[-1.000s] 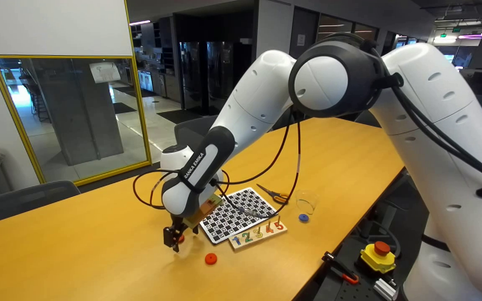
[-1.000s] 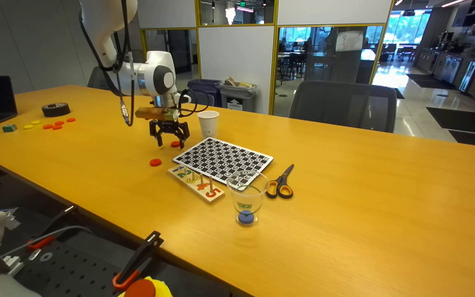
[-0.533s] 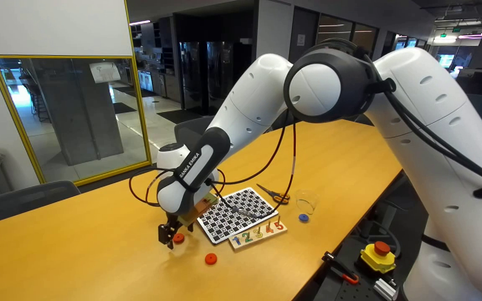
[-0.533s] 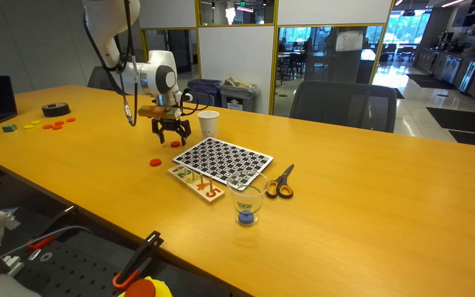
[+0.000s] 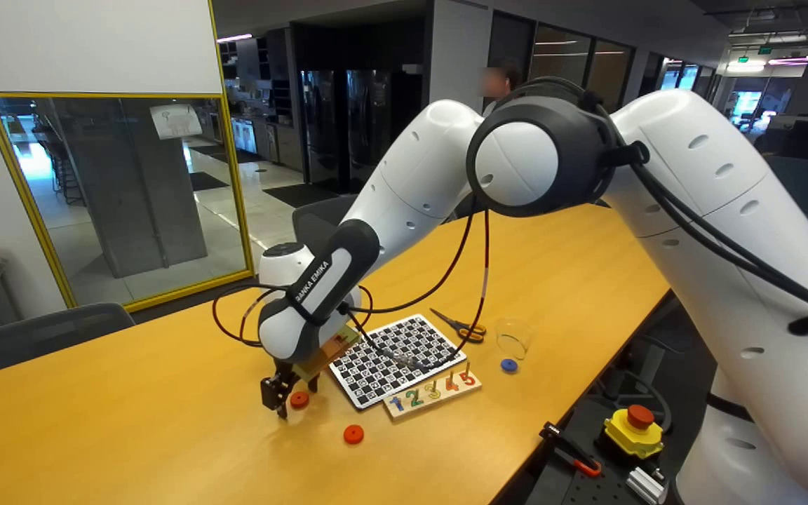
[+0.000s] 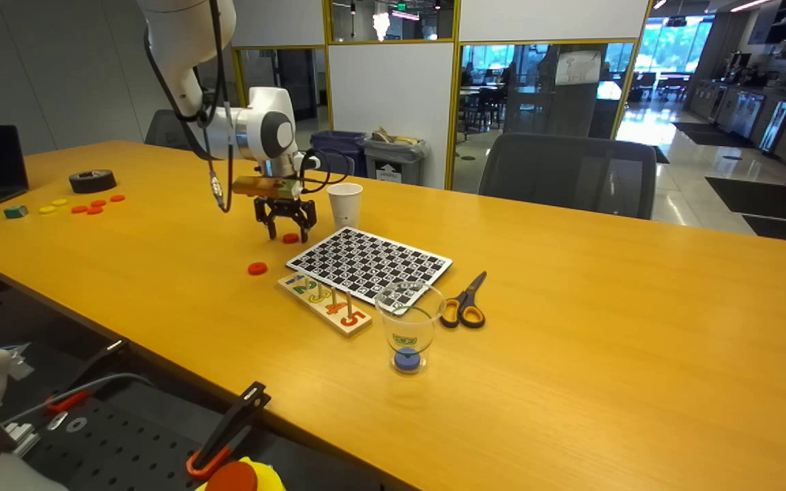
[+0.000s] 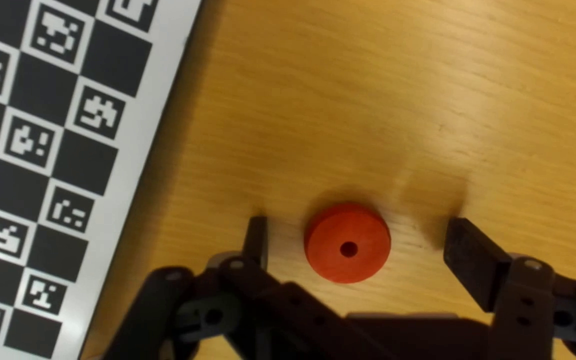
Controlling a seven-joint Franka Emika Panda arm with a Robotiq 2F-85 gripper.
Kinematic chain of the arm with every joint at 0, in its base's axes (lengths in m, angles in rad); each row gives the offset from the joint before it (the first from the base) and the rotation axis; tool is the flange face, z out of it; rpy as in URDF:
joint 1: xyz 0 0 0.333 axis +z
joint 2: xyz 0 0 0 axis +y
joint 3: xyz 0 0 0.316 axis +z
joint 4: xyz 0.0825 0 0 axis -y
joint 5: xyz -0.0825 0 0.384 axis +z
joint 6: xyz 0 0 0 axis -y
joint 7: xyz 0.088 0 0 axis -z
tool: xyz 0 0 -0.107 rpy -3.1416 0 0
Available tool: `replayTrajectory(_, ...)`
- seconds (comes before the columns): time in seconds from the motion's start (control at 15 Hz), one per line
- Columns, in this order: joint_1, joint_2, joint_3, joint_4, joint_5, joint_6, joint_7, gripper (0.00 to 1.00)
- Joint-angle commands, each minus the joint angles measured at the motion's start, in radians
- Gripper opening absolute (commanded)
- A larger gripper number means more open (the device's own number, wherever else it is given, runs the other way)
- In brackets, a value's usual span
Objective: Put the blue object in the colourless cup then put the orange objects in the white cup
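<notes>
Yellow-framed glass stands behind a dark chair and table.

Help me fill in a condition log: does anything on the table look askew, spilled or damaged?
Nothing stands out. The white cup and the colourless cup both stand upright, with the blue object inside the latter. The open hand straddles an orange object lying flat on the table. I see no spill or damage.

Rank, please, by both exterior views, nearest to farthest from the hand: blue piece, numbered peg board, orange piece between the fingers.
1. Orange piece: between the open fingers.
2. Numbered peg board: beside the checkered board.
3. Blue piece: low in the clear cup.
</notes>
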Motion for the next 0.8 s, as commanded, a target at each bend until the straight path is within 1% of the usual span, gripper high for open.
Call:
replayTrajectory(0.0, -0.004, 0.011, 0.008, 0.033, 0.018, -0.013, -0.009, 0.58)
replayTrajectory(0.33, 0.003, -0.006, -0.006, 0.036, 0.008, -0.05, 0.003, 0.2)
replayTrajectory(0.4, 0.02, -0.021, -0.024, 0.031, -0.008, -0.066, 0.024, 0.2)
replayTrajectory(0.47, 0.026, -0.025, -0.03, 0.029, -0.016, -0.066, 0.029, 0.22)
replayTrajectory(0.73, -0.008, -0.098, 0.001, 0.009, -0.002, -0.044, -0.036, 0.22)
